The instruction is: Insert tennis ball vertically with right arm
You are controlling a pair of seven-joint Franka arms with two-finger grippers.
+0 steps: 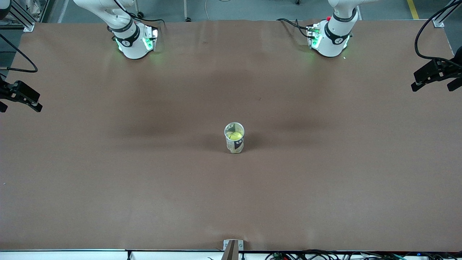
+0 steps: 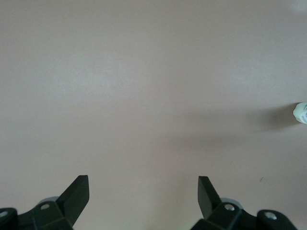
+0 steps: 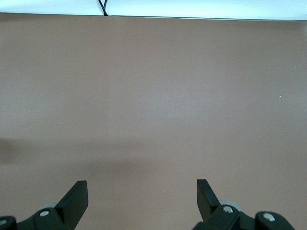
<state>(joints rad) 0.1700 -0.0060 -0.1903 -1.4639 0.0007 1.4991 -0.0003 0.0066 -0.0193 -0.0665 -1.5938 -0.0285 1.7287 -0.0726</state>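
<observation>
While both grippers' jaws gape over bare brown table [image 1: 144, 187], a fuzzy ball [image 1: 235, 136] sits inside the clear cylindrical can [image 1: 234, 144]

We saw a matt brown tabletop [image 1: 108, 173], smooth like paper or felt. The can [image 1: 234, 138] looked like clear glossy plastic; the ball [image 1: 235, 136] inside seemed fuzzy. Each claw looked like matt black plastic.
</observation>
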